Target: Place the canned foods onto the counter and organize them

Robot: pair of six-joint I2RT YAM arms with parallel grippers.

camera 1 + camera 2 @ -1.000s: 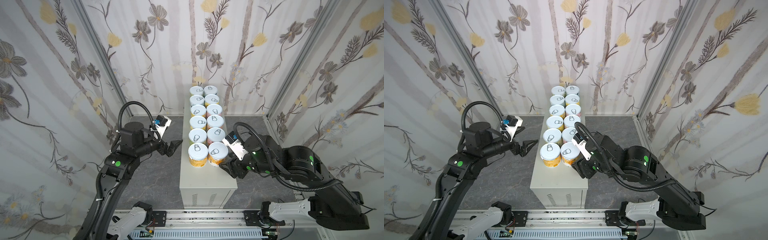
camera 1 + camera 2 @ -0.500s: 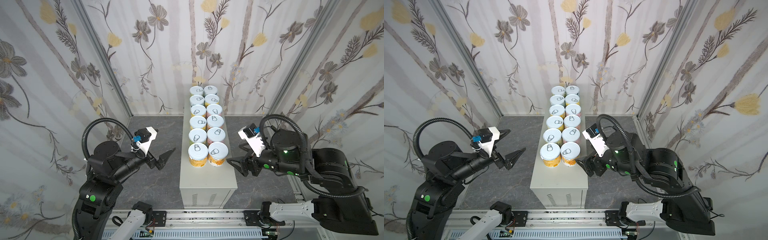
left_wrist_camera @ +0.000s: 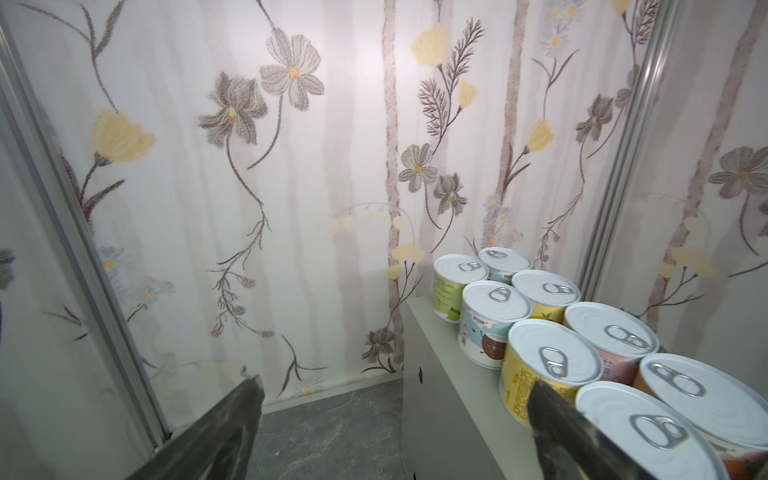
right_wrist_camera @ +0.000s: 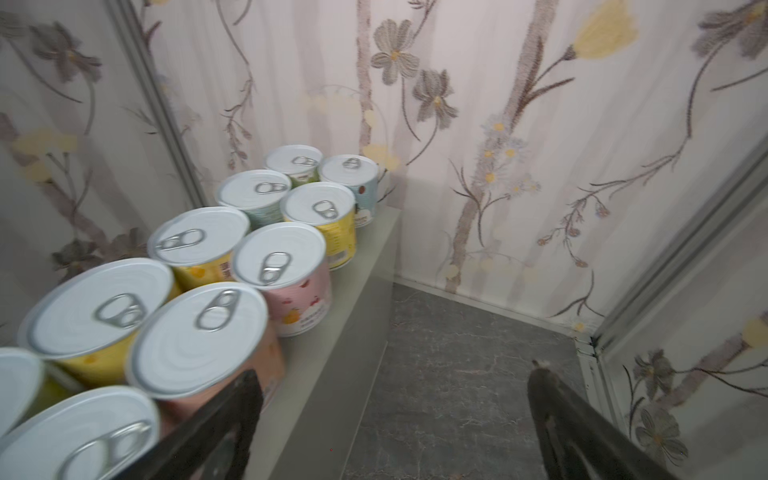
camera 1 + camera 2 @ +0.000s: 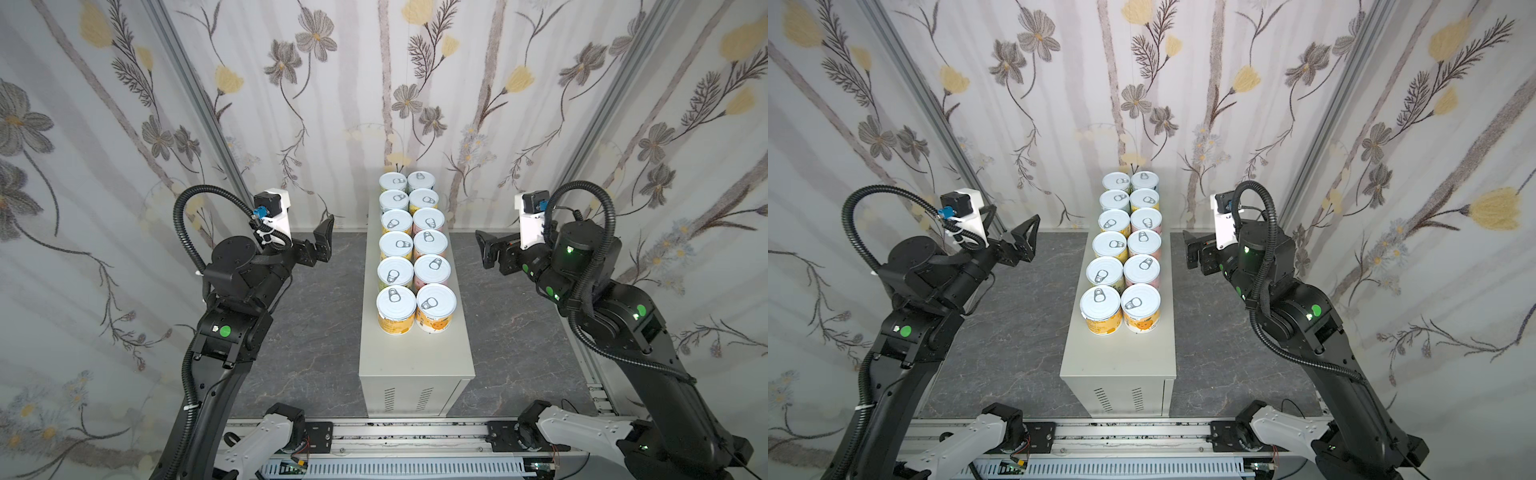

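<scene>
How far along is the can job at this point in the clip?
Done: all twelve canned foods stand upright on the counter in two neat columns of six; no can shows on the floor. In hand: nothing; the left gripper and right gripper are open and empty, either side of the counter. Left: nothing visible; it looks finished.

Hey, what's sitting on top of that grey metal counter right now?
Twelve canned foods stand upright on the counter in two rows of six, toward its far end. The top beneath them and most labels are hidden.
</scene>
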